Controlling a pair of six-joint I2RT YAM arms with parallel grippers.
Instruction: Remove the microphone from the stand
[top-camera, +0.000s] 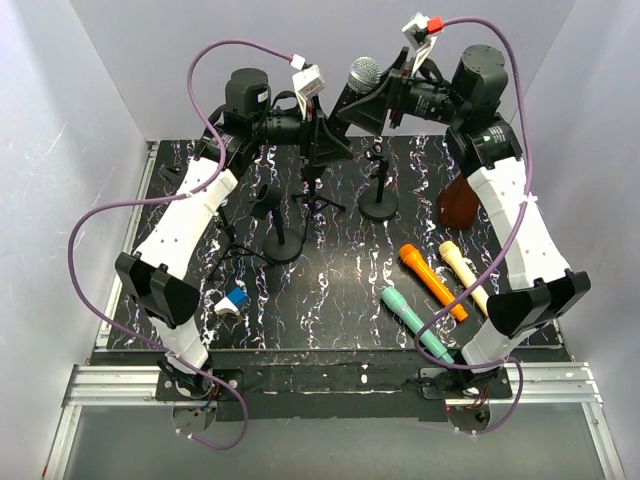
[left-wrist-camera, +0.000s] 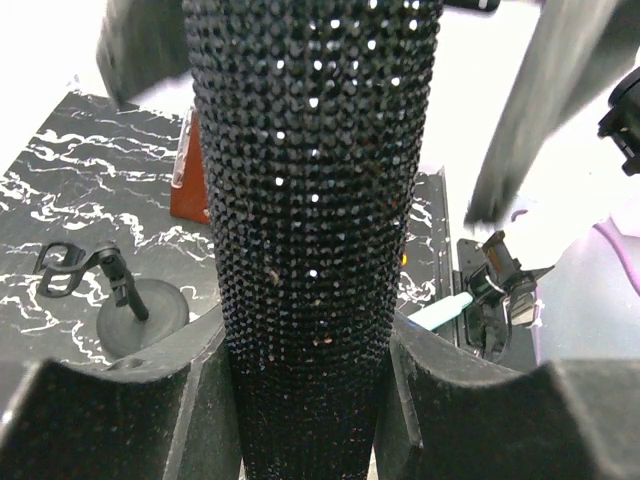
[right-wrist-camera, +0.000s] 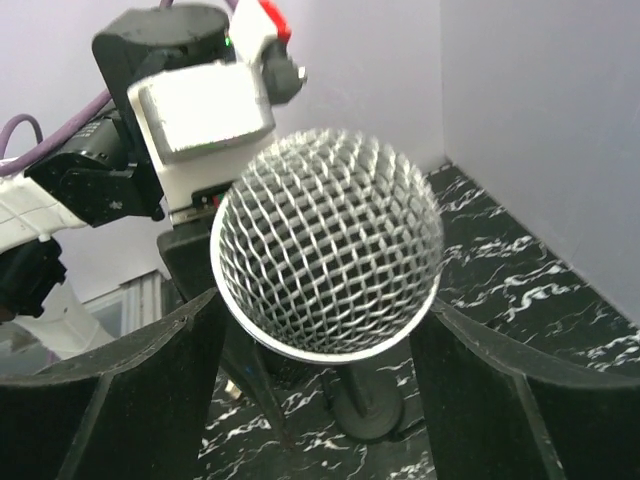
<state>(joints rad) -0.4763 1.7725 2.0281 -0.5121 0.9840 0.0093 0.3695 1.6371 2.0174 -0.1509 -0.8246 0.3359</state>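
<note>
Left gripper (left-wrist-camera: 310, 420) clamps the microphone (left-wrist-camera: 310, 200) by its sparkly handle, fingers (left-wrist-camera: 190, 420) pressed on both sides. Right gripper (right-wrist-camera: 320, 340) stands apart around its mesh head, gaps either side. The microphone tilts over the stand (top-camera: 312, 185) at the rear of the table (top-camera: 330, 300), with the white wall (top-camera: 320, 40) close behind it.

Gripping the black studded microphone (left-wrist-camera: 315, 200) in the left gripper (left-wrist-camera: 310, 350), pressing fingers (left-wrist-camera: 110, 420) against both its sides. Looking past it at left onto a round-based stand (left-wrist-camera: 140, 315) on the marbled table (left-wrist-camera: 80, 170), a reddish-brown block (left-wrist-camera: 188, 190) beyond; glimpsing a teal microphone tip (left-wrist-camera: 440, 315) low at right.
</note>
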